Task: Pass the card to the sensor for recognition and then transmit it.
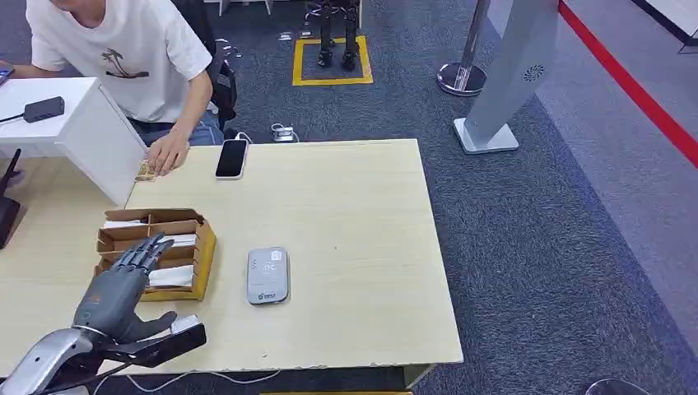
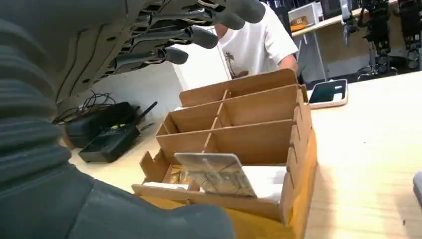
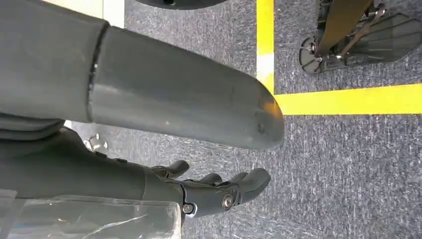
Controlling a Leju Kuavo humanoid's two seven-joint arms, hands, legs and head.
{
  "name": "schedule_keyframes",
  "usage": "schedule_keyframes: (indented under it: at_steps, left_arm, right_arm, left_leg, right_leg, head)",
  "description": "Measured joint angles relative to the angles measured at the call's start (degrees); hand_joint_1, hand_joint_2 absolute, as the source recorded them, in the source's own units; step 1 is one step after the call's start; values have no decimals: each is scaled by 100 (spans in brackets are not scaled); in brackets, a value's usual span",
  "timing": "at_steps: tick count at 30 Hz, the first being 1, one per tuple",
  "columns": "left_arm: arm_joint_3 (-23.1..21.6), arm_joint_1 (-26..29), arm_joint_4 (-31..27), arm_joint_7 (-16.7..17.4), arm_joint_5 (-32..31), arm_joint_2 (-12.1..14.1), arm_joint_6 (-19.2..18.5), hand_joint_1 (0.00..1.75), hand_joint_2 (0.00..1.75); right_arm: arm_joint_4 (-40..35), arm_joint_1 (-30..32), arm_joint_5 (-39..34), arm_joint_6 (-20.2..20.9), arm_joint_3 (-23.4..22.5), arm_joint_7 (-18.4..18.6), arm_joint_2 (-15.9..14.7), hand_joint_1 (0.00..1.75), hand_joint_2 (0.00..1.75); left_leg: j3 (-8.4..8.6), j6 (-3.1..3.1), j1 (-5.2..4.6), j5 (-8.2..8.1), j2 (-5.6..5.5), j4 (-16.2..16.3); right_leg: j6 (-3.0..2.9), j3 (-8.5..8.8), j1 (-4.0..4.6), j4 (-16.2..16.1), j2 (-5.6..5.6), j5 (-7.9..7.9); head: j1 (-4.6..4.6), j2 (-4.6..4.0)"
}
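We hover left robot hand [image 1: 123, 284] over box [image 1: 200, 247], fingers spread, holding nothing. Card [image 2: 214, 172] leans in box slot nearest hand. Sensor [image 1: 267, 276] beside box on table [image 1: 354, 214]. Right robot hand [image 3: 219, 191] hangs empty, fingers open. Grasp, scan, handover all remain.

A light wooden table [image 1: 362, 206] fills the view. At eight o'clock the left hand [image 1: 123, 284] hovers with fingers spread over a cardboard card box [image 1: 202, 247] holding white cards [image 1: 171, 276]. At seven o'clock, just beside the box, lies the grey sensor [image 1: 267, 276]. At eleven o'clock a person's hand [image 1: 168, 153] rests near a black phone [image 1: 232, 158].
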Motion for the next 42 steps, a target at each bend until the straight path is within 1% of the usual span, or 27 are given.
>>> schedule_keyframes:
  at_steps: [4, 10, 17, 20, 30, 34, 42]
  left_arm:
    - [24, 85, -35, 157, -207, 50, -59, 0, 175]
    - [46, 182, -41, 238, -396, 81, -90, 0, 175]
    - [46, 221, -41, 393, -901, 68, -105, 0, 175]
    - [46, 214, -37, 448, -1202, 2, -98, 0, 175]
    - [44, 160, 33, 446, -1462, -177, -153, 0, 175]
    - [44, 138, 88, 446, -1663, -227, -208, 0, 175]
    - [44, 126, 142, 446, -1694, -275, -212, 0, 175]
  right_arm:
    - [0, 1, 15, 0, 0, -2, 0, 0, 0]
    - [0, 0, 20, 2, 0, -2, 0, 0, 0]
    - [0, -3, 35, 2, 0, -2, 0, 0, 0]
    - [-2, -4, 37, 0, 0, 0, 0, 0, 0]
    - [-2, -6, 63, -2, 0, 24, 0, 0, 0]
    - [-2, -6, 87, -7, 0, 33, 0, 0, 0]
    - [-2, -6, 92, -7, 0, 33, 0, 0, 0]
  left_leg:
    - [0, 0, -1, 0, 0, 0]
    - [-1, 0, 0, 0, 0, 0]
    - [0, 0, 0, 0, 0, 0]
    - [1, 0, -1, 0, 0, 0]
    - [1, 0, 0, 0, 0, 1]
    - [1, 0, -1, 0, 1, 1]
    - [1, 0, 0, 0, 1, 1]
  right_leg:
    - [0, 0, -1, 0, 1, 0]
    - [0, 1, -1, 0, 0, 0]
    - [0, 0, 0, 0, 0, 0]
    - [0, 0, 0, 0, 1, 0]
    - [0, 0, 0, 0, 1, 0]
    - [0, 0, -1, 0, 1, 0]
    - [0, 0, 0, 0, 1, 0]
  head:
    - [0, 0]
    - [0, 0]
    - [0, 0]
    - [0, 0]
    - [2, 0]
    - [0, 0]
    - [0, 0]
